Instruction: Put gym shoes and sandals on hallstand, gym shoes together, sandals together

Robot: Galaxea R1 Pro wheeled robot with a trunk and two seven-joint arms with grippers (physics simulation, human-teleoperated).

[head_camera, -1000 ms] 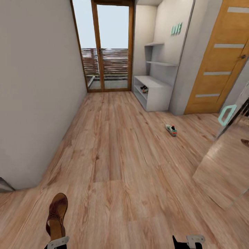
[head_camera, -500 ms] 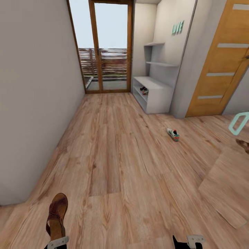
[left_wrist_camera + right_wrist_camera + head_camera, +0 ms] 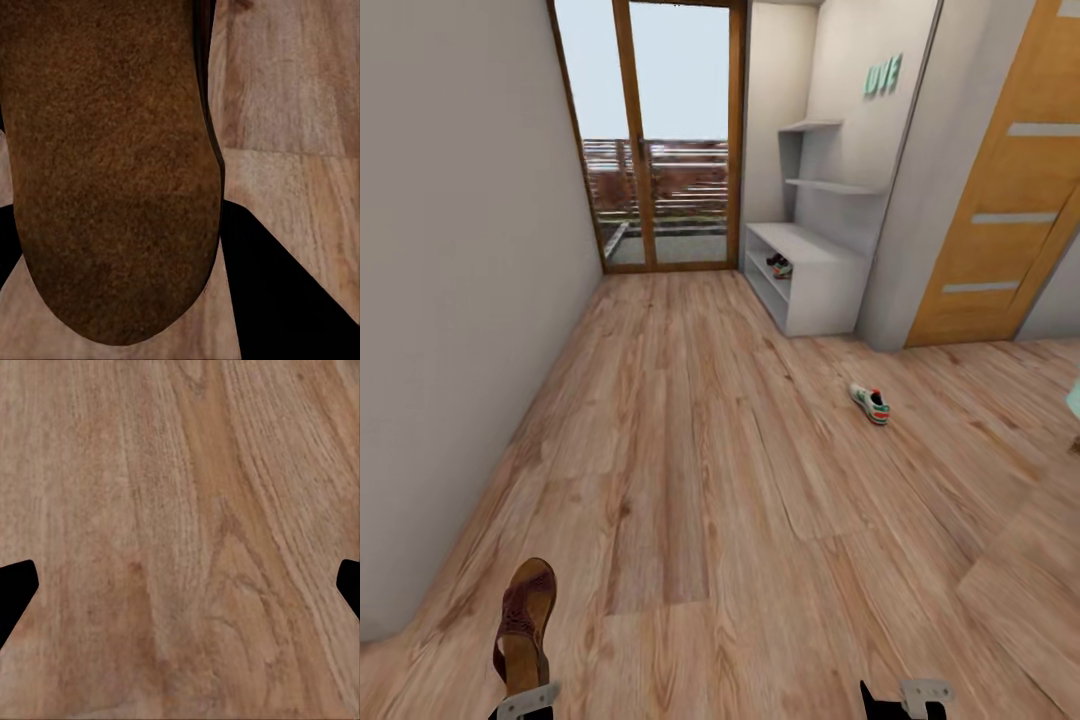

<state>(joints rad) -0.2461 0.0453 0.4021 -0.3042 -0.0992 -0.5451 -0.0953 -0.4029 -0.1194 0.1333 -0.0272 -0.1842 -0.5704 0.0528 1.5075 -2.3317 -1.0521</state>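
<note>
Head view first: you're looking down a long stretch of corridor floor (image 3: 700, 440), light wood planks running up to a glazed wooden door (image 3: 650, 140) at the far end, with a plain wall (image 3: 450, 280) all along your left. Far right of that door sits the hallstand (image 3: 815, 275), low and pale grey, with two wall shelves (image 3: 825, 160) stacked above it and an orange panelled door (image 3: 1010, 200) further right. On the hallstand's upper tier you've got shoes tucked in (image 3: 780, 265); at least one looks like a gym shoe, but they're too small to sort out. Out on the planks, well short of the rack and to its right, one gym shoe (image 3: 870, 404) lies alone, white with green striping and a red heel. Down at your near left, a brown sandal (image 3: 525, 625) sticks up out of your left pincer (image 3: 523, 700), toe pointing away from you, raised off the floor. In the left wrist view its rough brown sole (image 3: 112, 165) looms close, with a dark finger (image 3: 285, 292) beside it, so that pincer is clenched on the sandal. Your right pincer (image 3: 905, 698) just peeks in at the near right; in the right wrist view both fingertips (image 3: 15, 589) sit far apart at the picture's edges over bare planks, spread wide and carrying nothing.
</note>
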